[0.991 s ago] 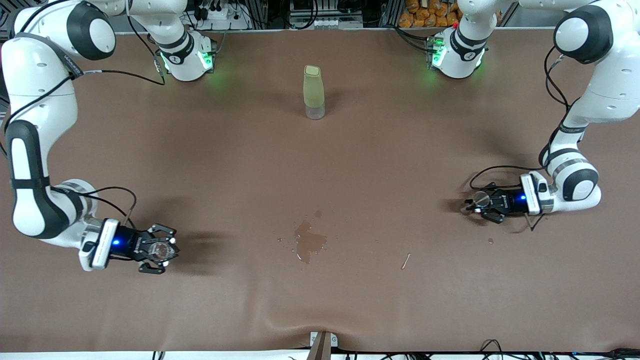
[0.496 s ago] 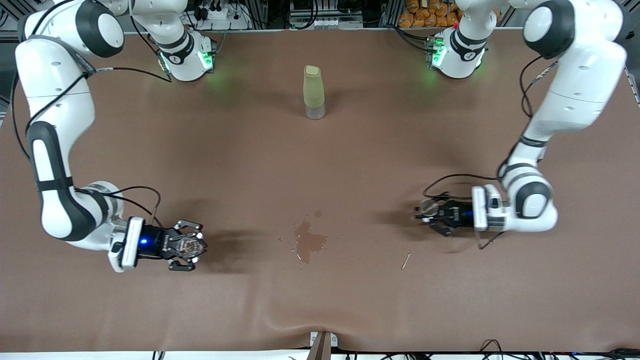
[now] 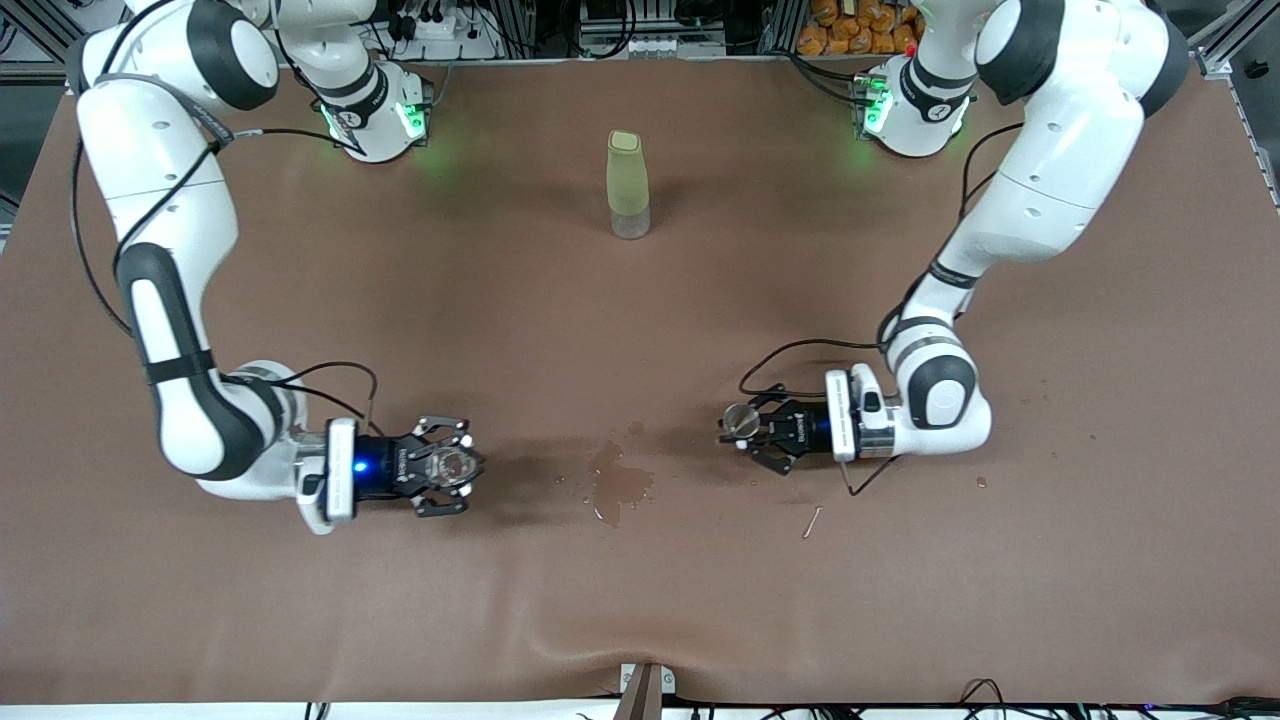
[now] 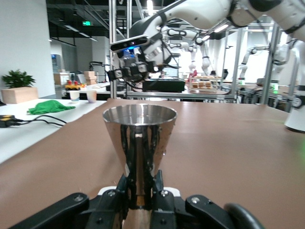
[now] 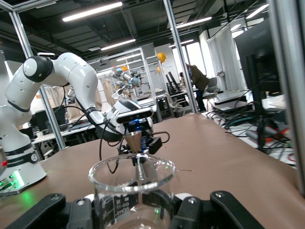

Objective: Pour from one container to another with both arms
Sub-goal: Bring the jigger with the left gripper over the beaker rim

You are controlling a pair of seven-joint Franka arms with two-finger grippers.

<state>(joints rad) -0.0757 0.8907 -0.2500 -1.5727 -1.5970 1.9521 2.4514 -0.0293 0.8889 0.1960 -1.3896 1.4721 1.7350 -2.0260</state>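
Up close, steel cup [image 4: 139, 138], glass beaker [image 5: 131, 191]

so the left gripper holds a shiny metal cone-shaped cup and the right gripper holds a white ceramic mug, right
Not quite. The left gripper does hold the shiny metal cone-shaped cup, but the right gripper holds a clear glass beaker, not a white ceramic mug. The right wrist view shows it.

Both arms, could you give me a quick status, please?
Left gripper shut on steel cup. Right gripper shut on glass beaker. Wet spill between them.
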